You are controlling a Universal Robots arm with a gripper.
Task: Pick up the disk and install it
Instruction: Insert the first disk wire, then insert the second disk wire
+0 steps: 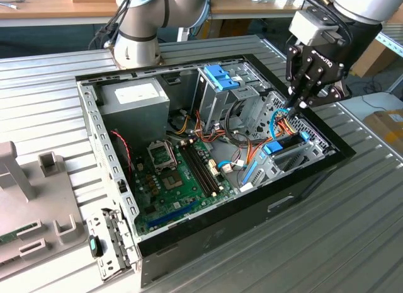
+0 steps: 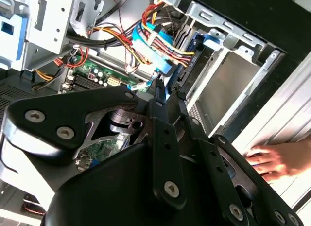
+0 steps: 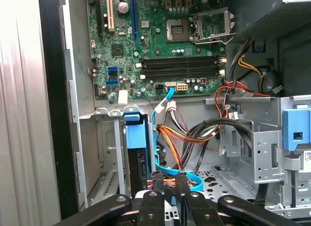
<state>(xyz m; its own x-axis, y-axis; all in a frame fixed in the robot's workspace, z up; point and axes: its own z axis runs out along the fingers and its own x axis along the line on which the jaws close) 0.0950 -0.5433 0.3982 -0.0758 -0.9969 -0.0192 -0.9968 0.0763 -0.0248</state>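
While the disk (image 1: 284,145) sits edge-up in its bay, the gripper (image 1: 295,106) hovers just above it, fingers nearly together, holding nothing.

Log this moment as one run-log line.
gripper: slightly open, holding nothing, above cables | disk: standing on edge in its bay in the case | hand: resting on table outside case

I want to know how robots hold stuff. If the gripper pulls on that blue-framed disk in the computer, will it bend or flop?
Probably not. The disk looks like a stiff slab in a hard blue frame, so it should keep its shape. It sits on edge in a slot of the metal bay, so it would likely slide rather than tip. The cables beside it look floppy.
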